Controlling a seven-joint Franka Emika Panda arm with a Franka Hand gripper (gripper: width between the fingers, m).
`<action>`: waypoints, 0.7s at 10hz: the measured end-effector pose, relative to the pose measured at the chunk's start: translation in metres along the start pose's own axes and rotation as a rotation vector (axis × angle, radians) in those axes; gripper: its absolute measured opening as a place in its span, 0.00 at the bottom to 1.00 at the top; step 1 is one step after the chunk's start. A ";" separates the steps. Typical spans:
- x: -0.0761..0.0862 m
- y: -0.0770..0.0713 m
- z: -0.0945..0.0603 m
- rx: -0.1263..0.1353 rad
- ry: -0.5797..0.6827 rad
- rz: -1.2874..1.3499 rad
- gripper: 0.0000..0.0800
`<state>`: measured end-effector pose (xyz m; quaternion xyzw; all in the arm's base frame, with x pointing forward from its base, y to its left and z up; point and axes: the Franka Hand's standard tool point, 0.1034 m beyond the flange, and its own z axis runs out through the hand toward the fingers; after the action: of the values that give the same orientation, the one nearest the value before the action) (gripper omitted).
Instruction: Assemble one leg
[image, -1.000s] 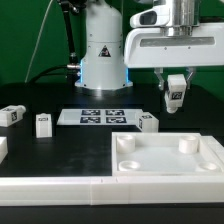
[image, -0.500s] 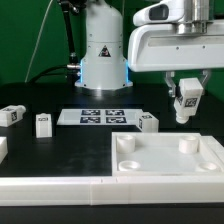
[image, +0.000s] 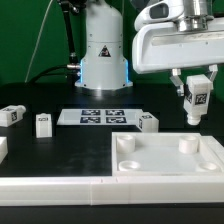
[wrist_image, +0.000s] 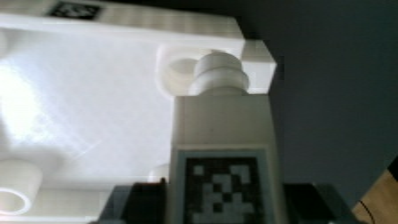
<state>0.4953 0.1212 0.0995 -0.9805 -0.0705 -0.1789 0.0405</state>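
Held leg (image: 197, 101): one, in the air at the exterior view's right, above the far right corner of the white square piece (image: 160, 168), upright, tag toward the camera
Wrist view: the held leg (wrist_image: 222, 125) points its round end at a corner socket (wrist_image: 183, 68)
Gripper (image: 197, 92): one, clamped on the held leg, dark fingers (wrist_image: 134, 200) on both sides
Loose legs: three on the black table (image: 60, 150): loose leg (image: 11, 116), loose leg (image: 43, 124), loose leg (image: 149, 122)
Legs in all: four
Marker board (image: 95, 117): one, flat, four tags
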 end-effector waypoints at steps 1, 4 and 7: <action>0.018 0.008 -0.002 -0.007 0.006 -0.024 0.36; 0.058 0.019 -0.003 -0.019 0.044 -0.085 0.36; 0.073 0.035 0.000 -0.035 0.039 -0.144 0.36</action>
<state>0.5683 0.0959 0.1238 -0.9698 -0.1369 -0.2017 0.0116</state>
